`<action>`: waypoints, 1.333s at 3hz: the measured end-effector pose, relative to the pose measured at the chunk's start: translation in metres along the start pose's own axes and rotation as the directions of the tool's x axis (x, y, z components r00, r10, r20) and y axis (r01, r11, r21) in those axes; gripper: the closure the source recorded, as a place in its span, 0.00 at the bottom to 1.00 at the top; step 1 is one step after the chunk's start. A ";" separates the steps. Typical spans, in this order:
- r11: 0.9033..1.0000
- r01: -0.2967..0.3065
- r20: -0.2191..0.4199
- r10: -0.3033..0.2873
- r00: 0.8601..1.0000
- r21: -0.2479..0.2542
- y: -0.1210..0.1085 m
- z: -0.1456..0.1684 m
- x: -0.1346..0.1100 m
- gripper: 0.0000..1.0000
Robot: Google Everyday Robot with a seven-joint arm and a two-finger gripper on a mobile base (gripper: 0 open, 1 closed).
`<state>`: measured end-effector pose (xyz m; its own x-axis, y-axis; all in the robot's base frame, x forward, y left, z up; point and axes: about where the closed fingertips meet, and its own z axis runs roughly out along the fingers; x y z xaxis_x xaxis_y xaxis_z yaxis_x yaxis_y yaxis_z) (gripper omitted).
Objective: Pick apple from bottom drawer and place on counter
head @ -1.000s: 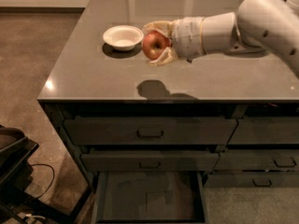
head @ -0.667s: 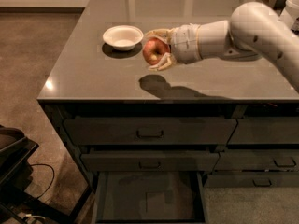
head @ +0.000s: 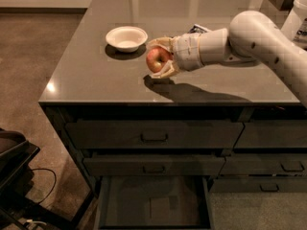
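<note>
We are reaching our white arm [head: 259, 37] in from the right, the forearm lying nearly level and the wrist turned so the hand [head: 158, 59] is pointing left. We are gripping the apple [head: 155, 61] between its two pale fingers [head: 163, 73], one above and one below, low over the tabletop [head: 91, 75].

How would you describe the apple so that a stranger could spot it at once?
Start at the big grey counter above the drawers. Over its middle, right of the white bowl, hangs the gripper. Between its jaws sits the apple, the only round red thing there.
</note>
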<state>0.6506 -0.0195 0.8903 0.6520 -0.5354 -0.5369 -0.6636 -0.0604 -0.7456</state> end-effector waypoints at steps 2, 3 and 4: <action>1.000 0.000 0.000 0.000 1.000 0.000 0.000 0.000 0.000 0.36; 1.000 0.000 0.000 0.000 1.000 0.000 0.000 0.000 0.000 0.12; 1.000 0.000 0.000 0.000 1.000 0.000 0.000 0.000 0.000 0.00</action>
<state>0.6506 -0.0194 0.8903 0.6521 -0.5352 -0.5370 -0.6637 -0.0606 -0.7456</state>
